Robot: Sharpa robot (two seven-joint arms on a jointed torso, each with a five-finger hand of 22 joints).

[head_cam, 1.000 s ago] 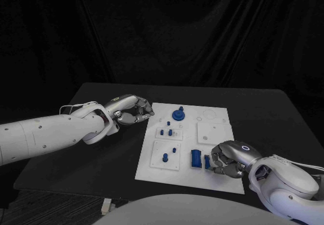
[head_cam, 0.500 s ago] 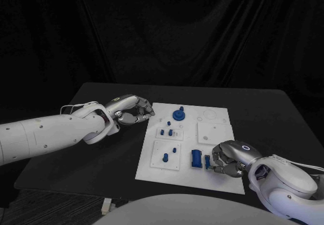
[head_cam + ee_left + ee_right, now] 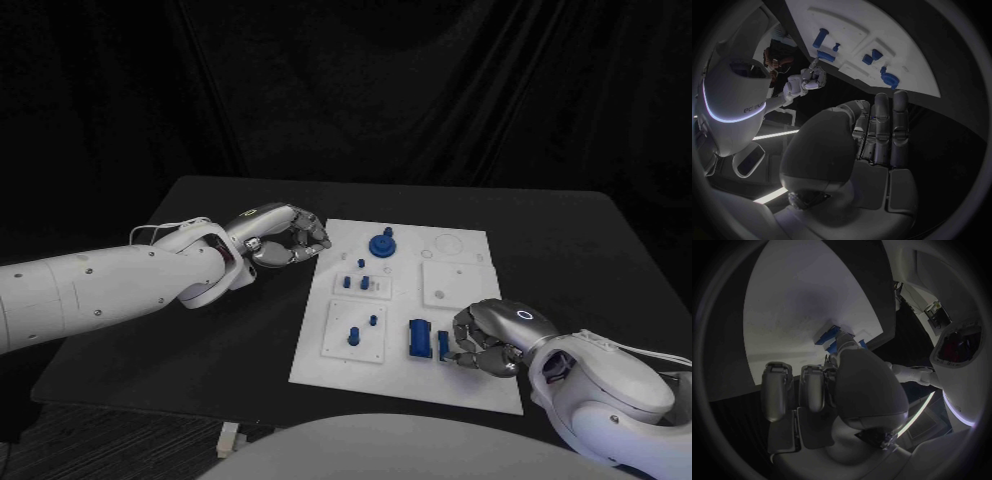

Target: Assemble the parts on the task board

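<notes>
The white task board (image 3: 464, 382) lies mid-table. On it stand a round blue knob (image 3: 382, 243), small blue pegs (image 3: 366, 284) and a blue block (image 3: 417, 338). My right hand (image 3: 486, 342) rests over the board's near right part, fingers curled, and touches a narrow blue piece (image 3: 441, 347) beside the block. In the right wrist view the thumb of my right hand (image 3: 837, 385) reaches onto that blue piece (image 3: 828, 335) on the board (image 3: 804, 295). My left hand (image 3: 281, 236) hovers just left of the board's far corner, fingers curled in on nothing (image 3: 877, 135).
Three white plates sit on the board: two with pegs (image 3: 355, 333), one bare (image 3: 457, 283). Black table (image 3: 231, 330) surrounds the board, with free room on both sides. The left wrist view shows the board (image 3: 856, 20) and my right hand (image 3: 806, 81) beyond the curled fingers.
</notes>
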